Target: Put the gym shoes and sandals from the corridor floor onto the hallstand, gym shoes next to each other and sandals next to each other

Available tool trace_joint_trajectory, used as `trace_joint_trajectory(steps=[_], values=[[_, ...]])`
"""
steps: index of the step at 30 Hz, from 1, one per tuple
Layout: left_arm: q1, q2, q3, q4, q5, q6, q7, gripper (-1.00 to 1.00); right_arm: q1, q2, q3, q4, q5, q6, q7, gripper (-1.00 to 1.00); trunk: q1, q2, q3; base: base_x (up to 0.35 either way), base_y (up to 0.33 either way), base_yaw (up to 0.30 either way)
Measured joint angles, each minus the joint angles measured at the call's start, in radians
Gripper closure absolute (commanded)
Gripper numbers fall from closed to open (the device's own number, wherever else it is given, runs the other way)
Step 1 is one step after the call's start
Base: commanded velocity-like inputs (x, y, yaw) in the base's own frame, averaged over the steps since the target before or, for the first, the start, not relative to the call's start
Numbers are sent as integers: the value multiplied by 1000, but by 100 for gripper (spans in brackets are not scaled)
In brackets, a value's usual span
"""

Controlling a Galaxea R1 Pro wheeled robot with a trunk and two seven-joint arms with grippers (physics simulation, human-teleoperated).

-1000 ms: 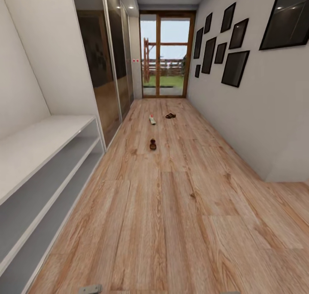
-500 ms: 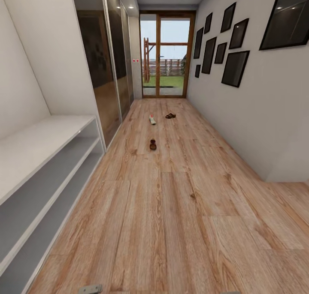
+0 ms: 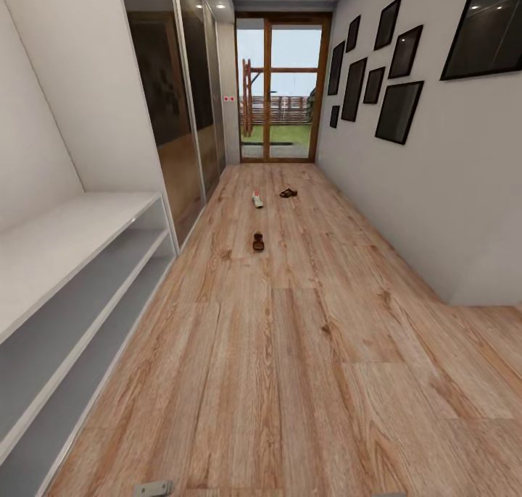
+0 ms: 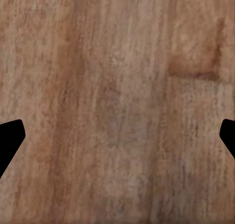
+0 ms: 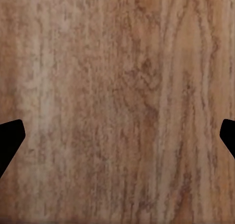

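Inspector: The corridor runs straight ahead, its wood-plank corridor floor [image 3: 290, 352] bare in the foreground, a glazed door [image 3: 279, 91] at the far end, dark picture frames [image 3: 384, 69] on one wall and mirrored panels [image 3: 177, 106] on the other. The hallstand [image 3: 65, 265] stands along the left side, near the robot.

Clerk: Anything on it?

Inspector: The part of the bench top and the two open shelves that is in view carries no footwear. I judge the task barely begun.

Clerk: Where is the footwear?

Inspector: Well down the corridor. One brown sandal [image 3: 258, 242] lies nearest on the planks. Beyond it, one gym shoe [image 3: 257, 199], white with a red accent, and just beside that the second sandal [image 3: 288, 193]. All three are on the floor, well apart from the rack. I cannot find a second gym shoe.

Clerk: The claws?

Inspector: The left claw [image 4: 117, 136] hangs over bare planks, fingertips wide apart at the frame edges, released and empty. The right claw [image 5: 117, 136] likewise, spread and holding nothing.

Clerk: Remaining work?

Inspector: All of it, by my reading: approach, four pickups, four placements, pairing.
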Motion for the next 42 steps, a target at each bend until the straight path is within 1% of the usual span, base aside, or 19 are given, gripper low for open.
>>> trace_joint_trajectory(steps=[6, 15, 25, 36, 42], values=[[0, 2, 1, 1, -1, -11, 0, -100, 0, 0, 0, 0, 0, 0, 0, -100, 0, 0, 0, 51, -11, 0], [0, 5, 1, 3, -2, -33, 0, -100, 0, 0, 0, 0, 0, 0, 0, -100, 0, 0, 0, 216, -53, 0], [0, 5, 2, 4, -2, -38, 0, -100, 0, 0, 0, 0, 0, 0, 1, -100, 0, 0, 0, 56, -12, 0], [0, 5, 2, 4, -2, -39, 0, -100, 0, 0, 0, 0, 0, 0, 0, -100, 0, 0, 13, 16, -1, 0], [0, 5, 2, 4, -3, -39, 0, -100, 0, 0, 0, 0, 0, 0, 1, -100, -1, 0, 22, 229, 0, 0]])
